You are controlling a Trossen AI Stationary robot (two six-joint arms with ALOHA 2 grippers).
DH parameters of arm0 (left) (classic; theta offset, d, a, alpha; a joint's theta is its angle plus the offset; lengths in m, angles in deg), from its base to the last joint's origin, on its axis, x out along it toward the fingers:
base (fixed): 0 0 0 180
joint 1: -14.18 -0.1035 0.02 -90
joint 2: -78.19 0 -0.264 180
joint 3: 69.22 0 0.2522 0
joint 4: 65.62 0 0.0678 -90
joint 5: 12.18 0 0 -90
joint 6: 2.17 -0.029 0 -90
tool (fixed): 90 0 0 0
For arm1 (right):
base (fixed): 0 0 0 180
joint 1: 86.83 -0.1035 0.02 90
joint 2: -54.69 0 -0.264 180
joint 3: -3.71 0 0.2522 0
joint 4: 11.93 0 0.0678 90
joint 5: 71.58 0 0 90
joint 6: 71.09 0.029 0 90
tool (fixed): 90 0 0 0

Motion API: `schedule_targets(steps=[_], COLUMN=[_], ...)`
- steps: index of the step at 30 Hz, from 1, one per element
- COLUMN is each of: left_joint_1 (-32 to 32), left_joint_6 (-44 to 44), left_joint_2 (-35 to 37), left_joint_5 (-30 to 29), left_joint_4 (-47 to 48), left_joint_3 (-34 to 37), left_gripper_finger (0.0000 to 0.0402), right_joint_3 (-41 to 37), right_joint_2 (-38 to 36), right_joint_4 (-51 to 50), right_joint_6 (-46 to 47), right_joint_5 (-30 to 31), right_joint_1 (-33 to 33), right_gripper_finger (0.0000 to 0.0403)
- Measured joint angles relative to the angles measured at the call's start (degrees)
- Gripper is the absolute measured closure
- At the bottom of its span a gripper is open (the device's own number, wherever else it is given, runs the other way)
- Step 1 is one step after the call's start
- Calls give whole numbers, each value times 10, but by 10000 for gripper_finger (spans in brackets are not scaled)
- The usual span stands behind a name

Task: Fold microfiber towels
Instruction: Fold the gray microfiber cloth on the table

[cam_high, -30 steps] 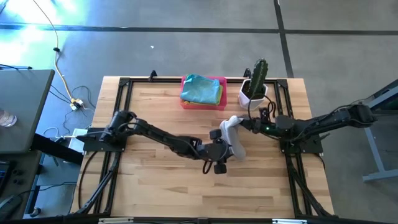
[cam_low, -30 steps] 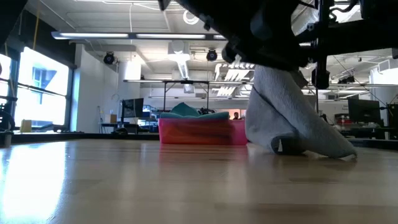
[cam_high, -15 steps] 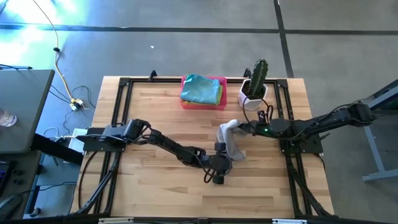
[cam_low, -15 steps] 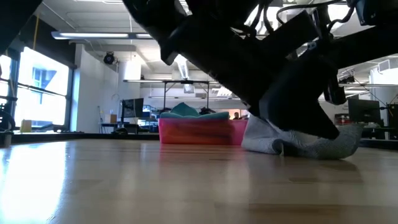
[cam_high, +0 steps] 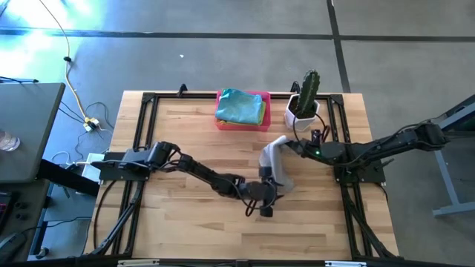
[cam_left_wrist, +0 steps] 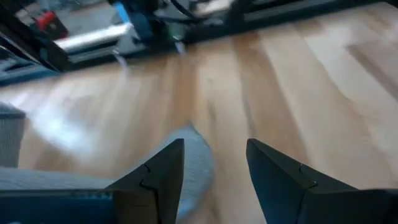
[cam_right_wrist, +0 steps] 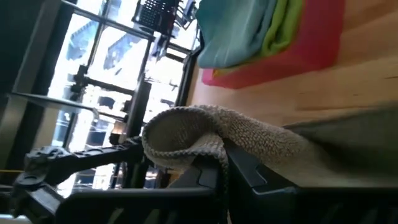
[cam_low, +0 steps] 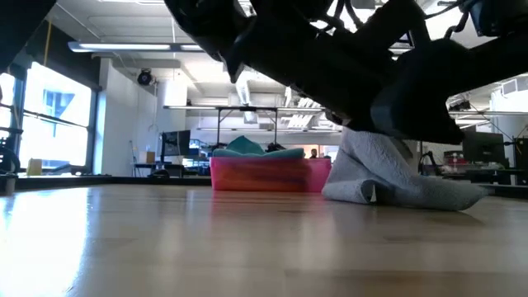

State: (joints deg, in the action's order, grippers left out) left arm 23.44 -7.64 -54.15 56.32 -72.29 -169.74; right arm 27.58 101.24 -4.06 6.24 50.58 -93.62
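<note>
A grey microfiber towel (cam_high: 276, 165) stands in a heap at mid-table, its lower edge on the wood (cam_low: 412, 196). My right gripper (cam_high: 286, 145) is shut on the towel's top. My left gripper (cam_high: 265, 202) is open, low over the table just near of the towel. In the left wrist view the towel's near corner (cam_left_wrist: 196, 158) lies on the wood beside one finger; I cannot tell if they touch. Folded blue and green towels (cam_high: 240, 107) lie in the pink tray (cam_high: 241, 126). My right gripper pinches a bunched fold at the towel's upper end (cam_right_wrist: 186, 130) between its two fingers (cam_right_wrist: 214, 171). The fingers come level from the table's right. The cloth drapes over the fingertips and hangs slack below them, its lower part on the table.
The pink tray stands at the far edge (cam_low: 264, 175). A potted cactus in a white pot (cam_high: 303, 111) stands at the far right, close behind my right gripper. Bare wood lies to the left and near side of the towel.
My left gripper has gone toward the table's near edge, off the towel's side, and lower. My right gripper dipped with the towel's top, so the heap sank flatter, then rose a little again; the towel's lower part stayed on the table.
</note>
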Motion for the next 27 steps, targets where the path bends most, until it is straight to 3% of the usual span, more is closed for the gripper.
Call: schedule_targets(steps=[4,9,15,22,27], left_joint_1=[-12,-21,-36,-39,-24], left_joint_6=[-21,-31,-56,-13,-3], left_joint_2=[0,0,0,0,0], left_joint_5=[5,14,14,-4,-25], left_joint_4=[-9,-2,43,137,165], left_joint_3=[0,0,0,0,0], left_gripper_finger=[236,236,236,247,304], right_joint_3=[0,1,77,204,259], right_joint_2=[13,62,131,180,196], right_joint_4=[51,152,154,51,-35], right_joint_6=[-3,-28,-77,-185,-206], right_joint_5=[-2,37,24,-10,-1], right_joint_1=[-11,-39,-48,-49,-49], right_gripper_finger=[403,403,403,403,403])
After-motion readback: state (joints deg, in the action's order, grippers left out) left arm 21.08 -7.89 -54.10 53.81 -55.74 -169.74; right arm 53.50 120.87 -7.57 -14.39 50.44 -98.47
